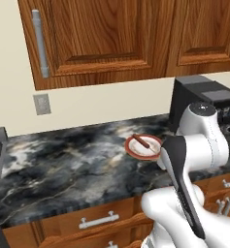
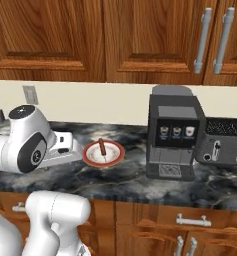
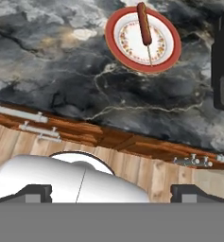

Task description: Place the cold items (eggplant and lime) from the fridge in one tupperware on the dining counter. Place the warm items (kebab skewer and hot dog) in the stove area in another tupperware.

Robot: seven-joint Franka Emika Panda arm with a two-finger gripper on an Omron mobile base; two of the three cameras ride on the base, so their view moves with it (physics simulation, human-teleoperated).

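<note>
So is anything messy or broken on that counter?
Nothing stands out. The kebab skewer lies neatly on its red-rimmed plate, the coffee machine and toaster stand upright, and no spills mark the dark marbled counter.
</note>
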